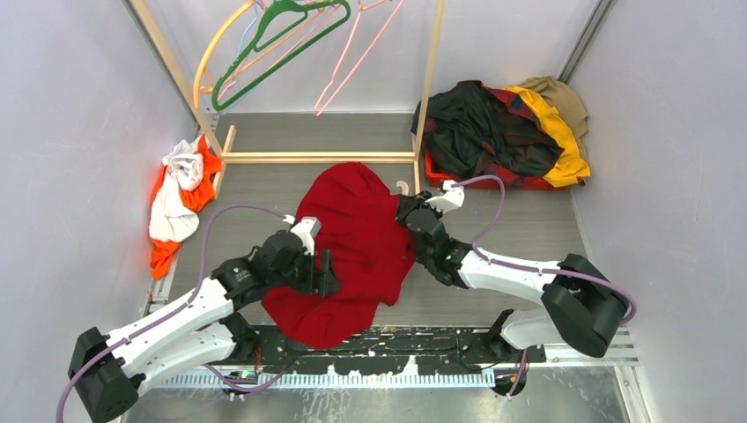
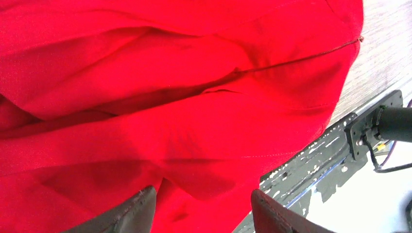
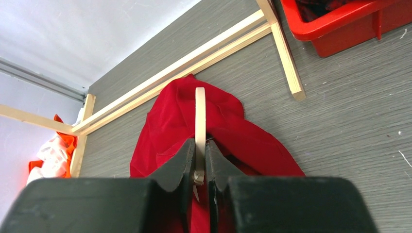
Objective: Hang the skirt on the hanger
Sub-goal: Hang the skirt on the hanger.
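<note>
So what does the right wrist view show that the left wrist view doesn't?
Only the right wrist: the right gripper, jaws shut on the hanger, plus the wooden rack and red bin. Only the left wrist: the left gripper, jaws apart, and the table's metal front rail. Both: the skirt on the grey table.

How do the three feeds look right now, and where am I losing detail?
Top external: even light, sharp, though the skirt is flat saturated red. Left wrist: red fills the frame, folds soft, left hand edges blurred. Right wrist: hanger crisp; right hand dark, nearly featureless.
</note>
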Action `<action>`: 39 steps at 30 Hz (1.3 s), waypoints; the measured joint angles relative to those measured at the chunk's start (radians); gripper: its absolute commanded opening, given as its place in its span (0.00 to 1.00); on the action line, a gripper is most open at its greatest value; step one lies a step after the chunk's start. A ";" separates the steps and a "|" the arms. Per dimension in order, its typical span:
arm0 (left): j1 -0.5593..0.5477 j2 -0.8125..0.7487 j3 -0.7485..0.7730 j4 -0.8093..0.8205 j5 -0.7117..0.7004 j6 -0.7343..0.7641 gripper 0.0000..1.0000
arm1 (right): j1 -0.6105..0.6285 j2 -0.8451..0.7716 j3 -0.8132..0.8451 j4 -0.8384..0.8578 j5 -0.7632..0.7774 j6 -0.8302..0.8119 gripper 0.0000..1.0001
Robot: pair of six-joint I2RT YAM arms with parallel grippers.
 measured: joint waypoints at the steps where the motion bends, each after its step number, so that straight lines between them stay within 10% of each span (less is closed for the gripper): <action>1: -0.005 0.000 -0.004 0.010 -0.011 0.008 0.75 | -0.002 0.000 0.000 0.000 -0.004 0.002 0.01; 14: -0.011 0.152 0.018 0.089 -0.209 0.027 0.82 | -0.042 -0.005 -0.014 0.000 -0.061 0.020 0.01; 16: -0.011 0.152 0.018 0.095 -0.233 0.008 0.65 | -0.047 -0.010 -0.021 -0.001 -0.068 0.025 0.01; 19: -0.010 0.164 0.022 0.092 -0.260 -0.024 0.02 | -0.054 -0.021 -0.030 -0.001 -0.082 0.034 0.01; 20: -0.008 0.172 0.027 0.092 -0.267 -0.031 0.00 | -0.056 -0.021 -0.030 0.000 -0.086 0.036 0.01; 39: -0.002 0.060 0.276 -0.116 -0.187 -0.150 0.00 | -0.091 -0.035 -0.026 0.000 -0.104 0.094 0.01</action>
